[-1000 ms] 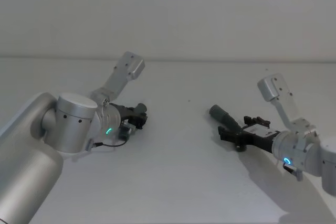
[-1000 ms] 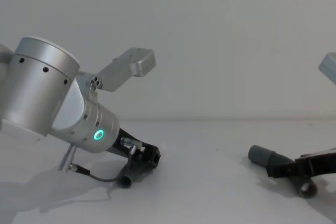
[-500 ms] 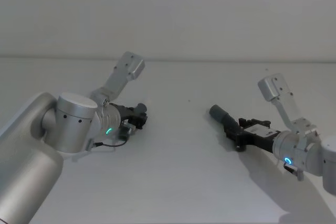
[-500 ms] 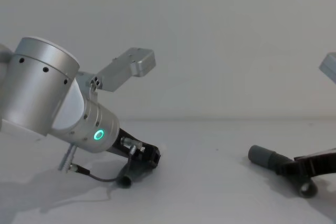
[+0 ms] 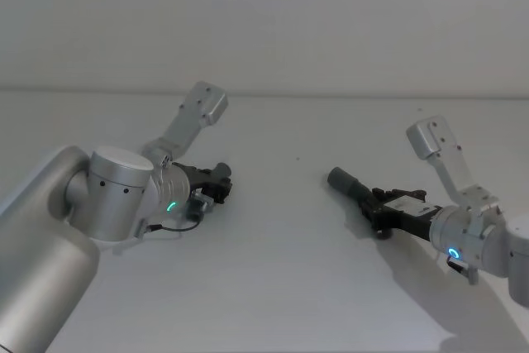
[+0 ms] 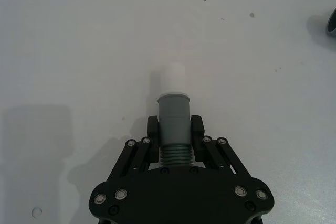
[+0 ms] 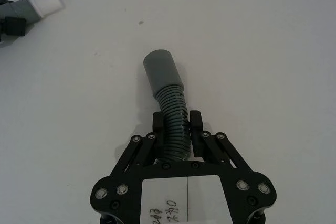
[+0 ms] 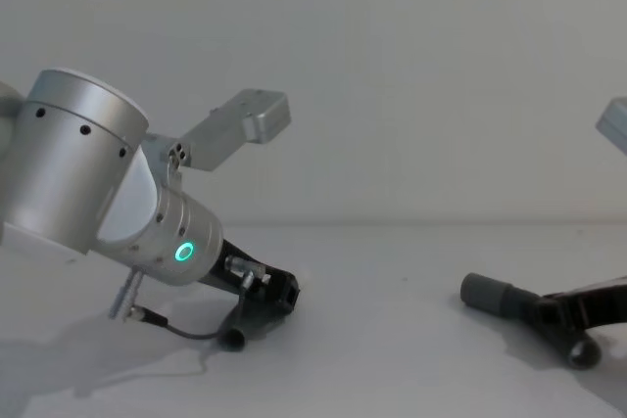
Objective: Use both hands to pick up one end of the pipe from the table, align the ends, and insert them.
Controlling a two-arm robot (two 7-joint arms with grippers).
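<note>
Left gripper [image 6: 175, 136] clamped on the pale-tipped pipe [image 6: 174, 109], low at the table's [image 5: 273, 279] left side. Right gripper [image 7: 177, 125] clamped on the ribs of the grey-cuffed pipe [image 7: 163, 72], well apart at the right.

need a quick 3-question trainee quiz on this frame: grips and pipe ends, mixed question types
1. True or false: the left gripper is shut on the tube piece with the pale tip.
2. Fill in: the narrow cuff and the wide cuff are ___ (joined / apart).
3. Pick one: the right gripper clamps the wide-cuffed tube piece at
A) the wide cuff
B) the ribbed stretch
C) nowhere, its jaws are open

Key: 1 true; 2 apart; 3 B.
</note>
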